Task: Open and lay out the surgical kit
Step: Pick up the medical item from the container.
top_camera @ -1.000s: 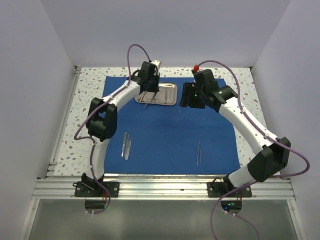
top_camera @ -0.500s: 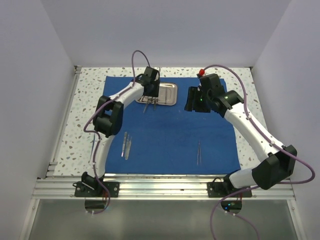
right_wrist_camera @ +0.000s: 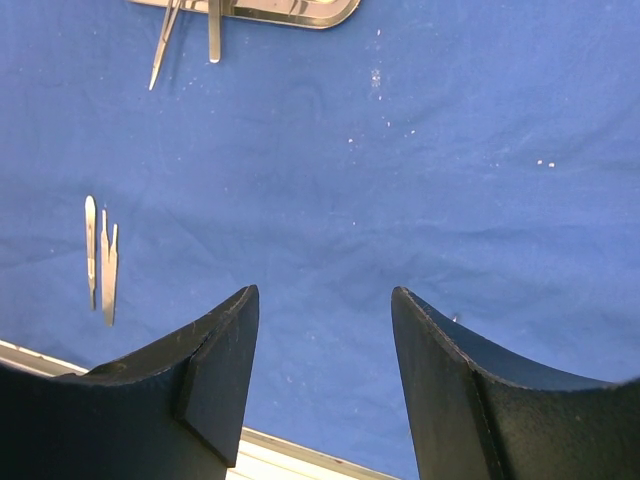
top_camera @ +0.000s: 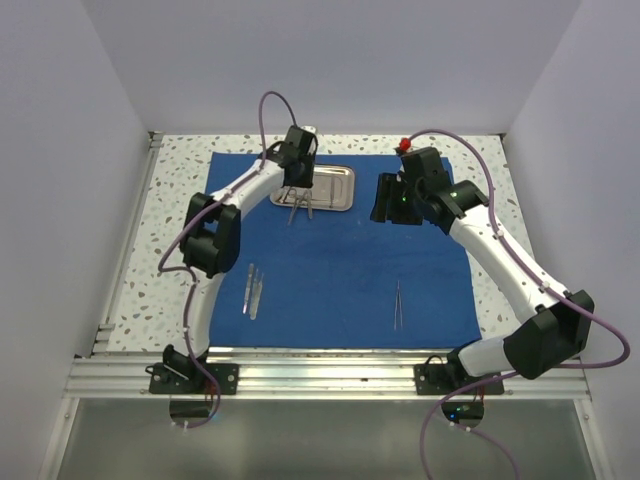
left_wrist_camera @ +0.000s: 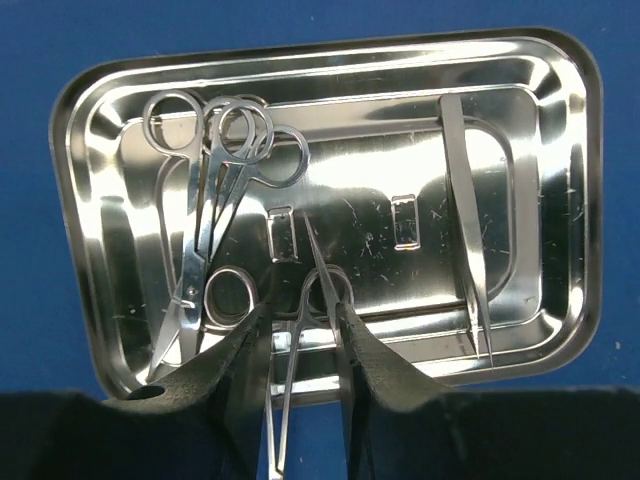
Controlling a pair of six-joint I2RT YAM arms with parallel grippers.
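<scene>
Steel forceps (left_wrist_camera: pixel 287 390) let go, left hand (left_wrist_camera: pixel 303 308) — now parted

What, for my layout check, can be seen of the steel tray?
The steel tray is shiny, scratched and rectangular, with rounded corners and a raised rim. It lies flat on the blue cloth, holding ring-handled instruments and tweezers. One instrument overhangs its near rim inside the open left end effector.

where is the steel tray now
Top view: the steel tray lies on the blue cloth near its far edge, just left of centre; the left wrist view shows ring-handled scissors inside it.
</scene>
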